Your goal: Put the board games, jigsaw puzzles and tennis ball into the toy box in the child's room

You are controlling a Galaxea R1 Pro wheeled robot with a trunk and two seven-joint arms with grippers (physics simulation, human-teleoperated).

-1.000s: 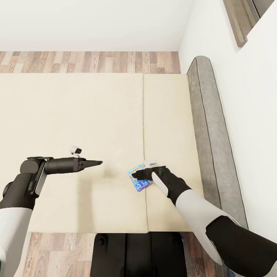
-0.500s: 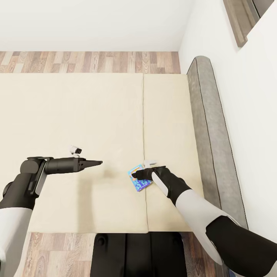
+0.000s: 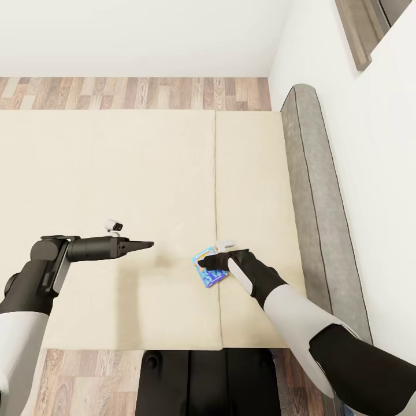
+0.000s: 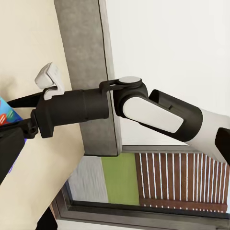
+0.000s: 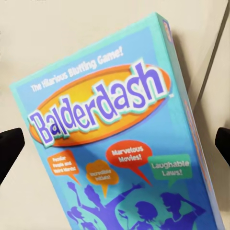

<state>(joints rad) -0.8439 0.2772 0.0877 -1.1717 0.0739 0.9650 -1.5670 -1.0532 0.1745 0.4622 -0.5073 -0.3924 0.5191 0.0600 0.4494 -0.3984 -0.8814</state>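
right wrist view: right gripper [image 5: 115, 143] spread wide over board game [image 5: 115, 134], gripping nothing

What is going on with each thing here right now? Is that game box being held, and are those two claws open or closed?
Blue board game: lying flat on the bed, beside the mattress seam, not gripped.
Right gripper: open, fingertips spread on either side of the box, right over it.
Left gripper: spread wide open, empty, held out above the mattress.
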